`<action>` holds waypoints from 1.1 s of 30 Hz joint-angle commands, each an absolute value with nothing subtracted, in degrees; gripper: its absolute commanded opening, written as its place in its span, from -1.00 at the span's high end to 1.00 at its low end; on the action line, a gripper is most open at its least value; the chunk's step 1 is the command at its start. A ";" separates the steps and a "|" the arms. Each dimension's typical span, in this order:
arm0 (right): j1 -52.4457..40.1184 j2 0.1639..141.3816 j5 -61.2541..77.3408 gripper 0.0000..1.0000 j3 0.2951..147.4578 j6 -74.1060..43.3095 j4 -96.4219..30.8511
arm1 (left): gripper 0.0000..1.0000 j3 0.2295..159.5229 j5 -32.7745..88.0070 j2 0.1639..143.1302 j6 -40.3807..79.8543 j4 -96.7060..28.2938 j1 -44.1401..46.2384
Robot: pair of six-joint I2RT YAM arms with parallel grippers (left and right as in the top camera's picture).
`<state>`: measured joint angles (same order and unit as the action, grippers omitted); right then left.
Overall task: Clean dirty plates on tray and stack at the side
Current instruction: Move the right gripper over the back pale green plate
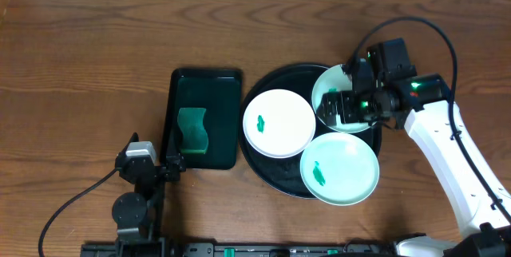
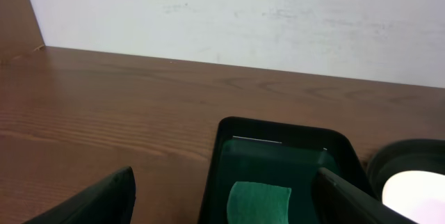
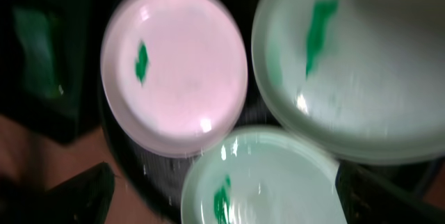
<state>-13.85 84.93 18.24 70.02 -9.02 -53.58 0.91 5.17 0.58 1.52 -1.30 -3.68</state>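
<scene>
Hovering over the rear mint plate [image 1: 329,81] with the right claw [image 1: 342,107] released, spread wide and grasping nothing. Seen from the right wrist as two dark fingers [image 3: 62,196] far apart at the bottom corners, with the front mint plate's pale face and a small green smear [image 3: 222,200] between them.

Crowded together on the round black tray [image 1: 267,165], right of the middle of the wooden surface [image 1: 80,49]: all three plates. On the tray's left side, the white plate [image 1: 278,123], marked with a small green dab near its centre. At the tray's near right, the front mint plate [image 1: 339,168], hanging past the rim and bearing a longer green streak [image 1: 319,174] left of centre. Plate edges meeting or overlapping, though cannot tell which lies on top, given the blur in the wrist view.

Just beside the round tray on its left: a rectangular black tray [image 1: 206,74] with a green sponge [image 1: 192,131] lying inside.

Waiting at the near-left corner of that rectangular tray with the left claw [image 2: 224,186] released too, jaws wide and empty, facing across the sponge toward a white wall [image 2: 243,22].
</scene>
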 commanded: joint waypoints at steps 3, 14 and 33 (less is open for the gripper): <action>-14.63 85.03 17.28 -0.43 70.11 -9.39 -47.07 | -0.62 0.23 5.50 0.25 1.61 -3.62 -3.57; -14.70 85.71 12.19 -0.26 69.63 -9.34 -42.13 | -0.62 0.23 5.50 0.25 1.61 -3.62 -3.57; -15.38 93.54 12.97 0.18 66.63 -10.72 -41.91 | -0.62 0.23 5.50 0.25 1.61 -3.62 -3.57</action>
<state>-14.11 92.68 12.43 66.83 -10.17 -42.48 0.91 5.19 0.58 1.50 -1.28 -3.68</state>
